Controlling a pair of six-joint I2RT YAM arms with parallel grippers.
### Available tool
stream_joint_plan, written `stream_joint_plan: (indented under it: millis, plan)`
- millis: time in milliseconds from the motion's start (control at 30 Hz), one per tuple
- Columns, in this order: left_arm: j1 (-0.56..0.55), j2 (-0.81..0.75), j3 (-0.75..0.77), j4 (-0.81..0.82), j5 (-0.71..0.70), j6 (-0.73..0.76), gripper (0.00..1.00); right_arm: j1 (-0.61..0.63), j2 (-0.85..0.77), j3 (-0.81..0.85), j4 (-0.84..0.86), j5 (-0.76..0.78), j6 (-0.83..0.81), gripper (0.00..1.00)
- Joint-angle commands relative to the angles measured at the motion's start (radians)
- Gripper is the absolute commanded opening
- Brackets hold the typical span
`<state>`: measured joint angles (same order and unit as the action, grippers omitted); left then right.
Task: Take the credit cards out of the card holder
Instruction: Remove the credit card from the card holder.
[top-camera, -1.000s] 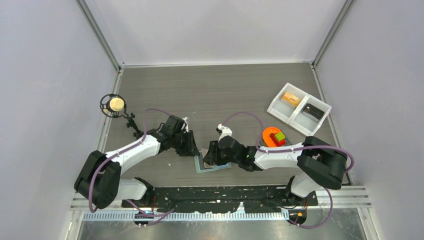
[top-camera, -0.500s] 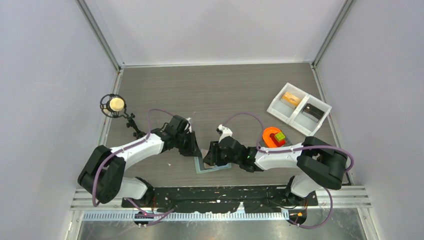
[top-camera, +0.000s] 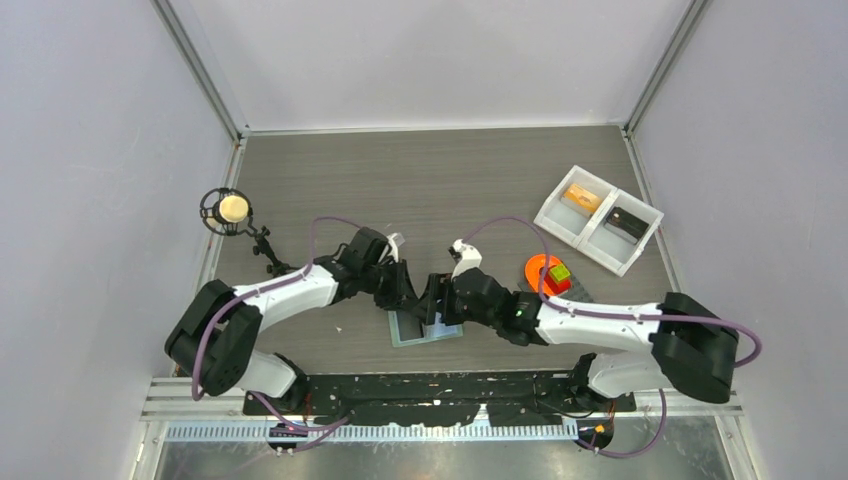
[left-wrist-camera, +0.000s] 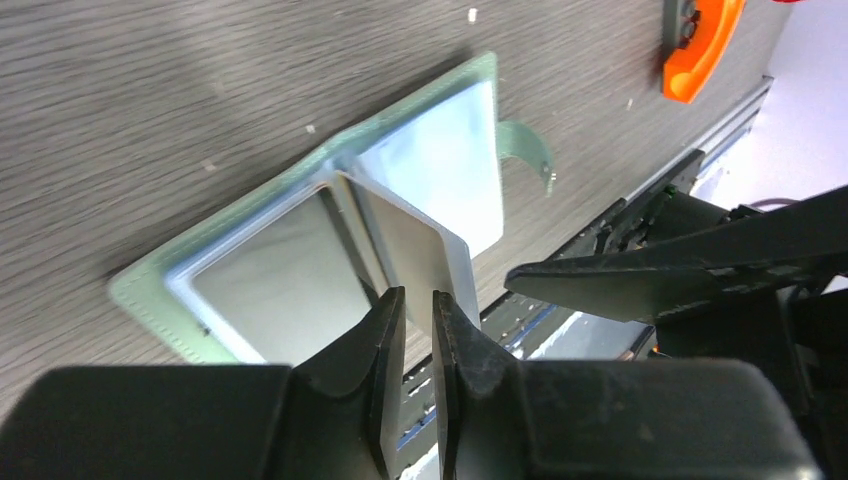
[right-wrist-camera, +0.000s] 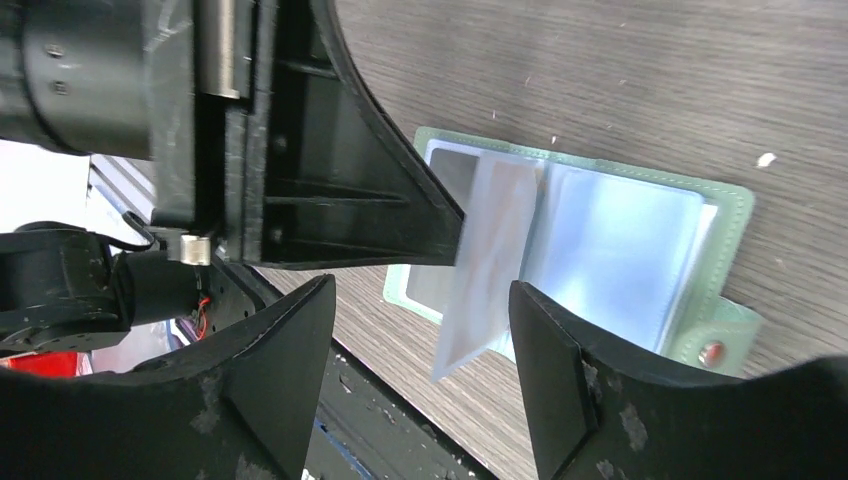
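The card holder (top-camera: 424, 329) lies open on the table near the front edge, with a sage-green cover and pale blue pocket faces (left-wrist-camera: 270, 280). My left gripper (top-camera: 404, 297) is over its left half. In the left wrist view its jaws (left-wrist-camera: 418, 308) are pinched on a thin translucent pocket leaf (left-wrist-camera: 420, 240) that stands up from the spine. My right gripper (top-camera: 433, 306) hangs open just above the holder (right-wrist-camera: 620, 240), with the lifted leaf (right-wrist-camera: 490, 260) between its wide-apart fingers (right-wrist-camera: 420, 340). No bare card shows outside the holder.
A white two-compartment tray (top-camera: 598, 222) holding small items stands at the back right. A grey plate with an orange S-shape (top-camera: 545, 272) and a green block is right of the holder. A round ball on a stand (top-camera: 232, 210) is at the left. The black front rail (top-camera: 450, 390) lies close in front of the holder.
My left gripper has moved right onto the holder. My right gripper has risen and opened wider over the holder.
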<state>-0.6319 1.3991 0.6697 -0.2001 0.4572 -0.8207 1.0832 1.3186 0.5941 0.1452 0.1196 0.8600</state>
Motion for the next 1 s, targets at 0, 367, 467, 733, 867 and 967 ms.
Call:
stream_joint_plan:
  millis: [0, 367, 467, 733, 867, 967]
  plan:
    - [-0.034, 0.04, 0.06, 0.095, 0.049, -0.022, 0.19, -0.006, -0.109, 0.005, -0.109, 0.095, -0.042, 0.71]
    - [-0.062, 0.075, 0.081, 0.095, 0.013, -0.034, 0.19, -0.006, -0.198, -0.037, -0.103, 0.097, -0.087, 0.5]
    - [-0.062, 0.05, 0.077, 0.043, -0.036, -0.022, 0.19, -0.005, -0.183, -0.037, -0.091, 0.081, -0.093, 0.45]
    - [-0.062, -0.001, 0.029, -0.002, -0.127, -0.015, 0.27, -0.045, -0.108, -0.039, -0.062, 0.052, -0.11, 0.31]
    - [-0.061, 0.008, 0.011, 0.029, -0.136, -0.013, 0.32, -0.068, -0.055, -0.044, -0.028, 0.021, -0.112, 0.25]
    - [-0.061, 0.031, 0.006, 0.065, -0.123, -0.014, 0.35, -0.079, -0.013, -0.048, 0.001, -0.001, -0.108, 0.23]
